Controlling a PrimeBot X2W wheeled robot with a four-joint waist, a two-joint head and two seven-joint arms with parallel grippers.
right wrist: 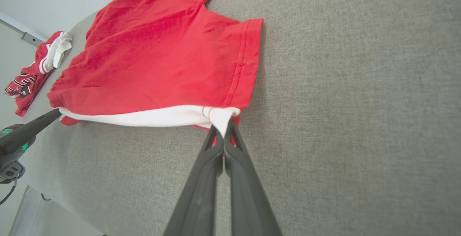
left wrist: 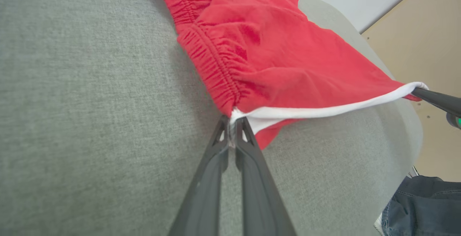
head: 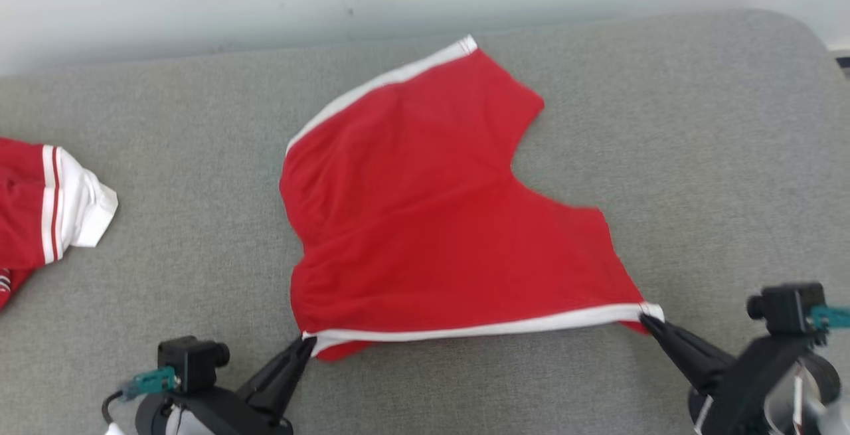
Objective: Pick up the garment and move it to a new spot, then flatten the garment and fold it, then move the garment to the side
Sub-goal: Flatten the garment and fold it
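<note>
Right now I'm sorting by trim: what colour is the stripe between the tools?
The stripe is white, clearest in the head view.

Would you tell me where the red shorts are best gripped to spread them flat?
Grip the red shorts at the ends of the white stripe on the near edge, coming low from the near side: that edge is straight, ending in clear corners. The left hand and right hand pinch there.
</note>
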